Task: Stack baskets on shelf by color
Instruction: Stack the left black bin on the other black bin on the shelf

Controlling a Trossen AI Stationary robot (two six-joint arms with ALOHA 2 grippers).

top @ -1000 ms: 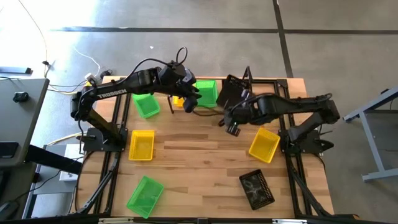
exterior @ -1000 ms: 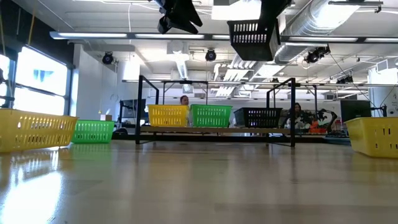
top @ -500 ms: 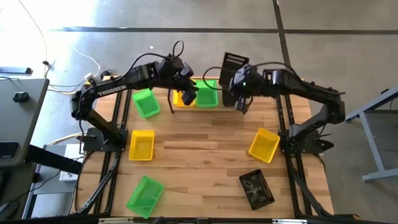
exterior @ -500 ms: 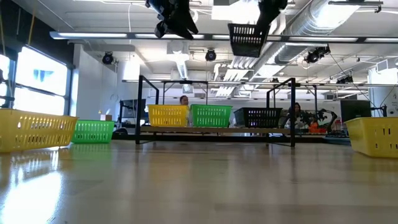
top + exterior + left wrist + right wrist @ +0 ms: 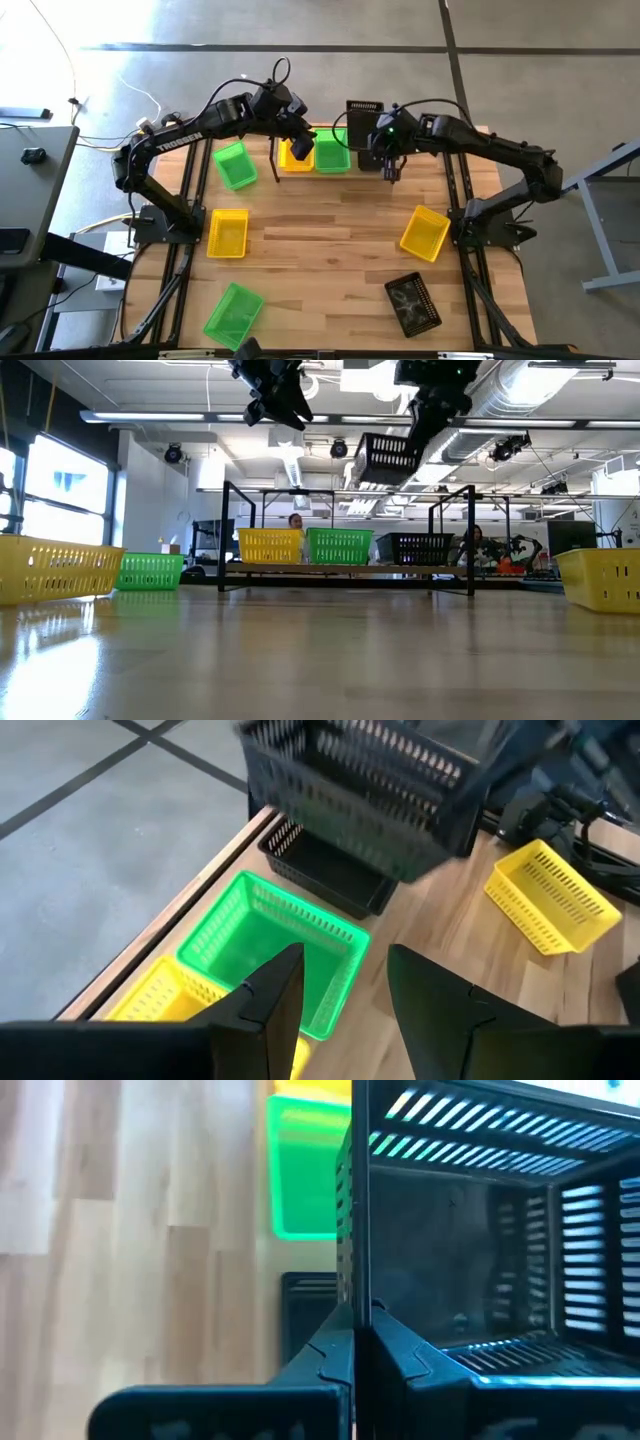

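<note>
Wooden tabletop (image 5: pixel 330 250), "TROSSEN" on left arm (image 5: pixel 180 140).

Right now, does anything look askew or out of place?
Only the black basket held by the right gripper: it hangs tilted in the air above the shelf. The baskets on the shelf sit upright.

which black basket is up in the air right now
The black basket clamped in the right hand, tilted above the shelf. Another black basket sits on the shelf; the third lies on the table.
</note>
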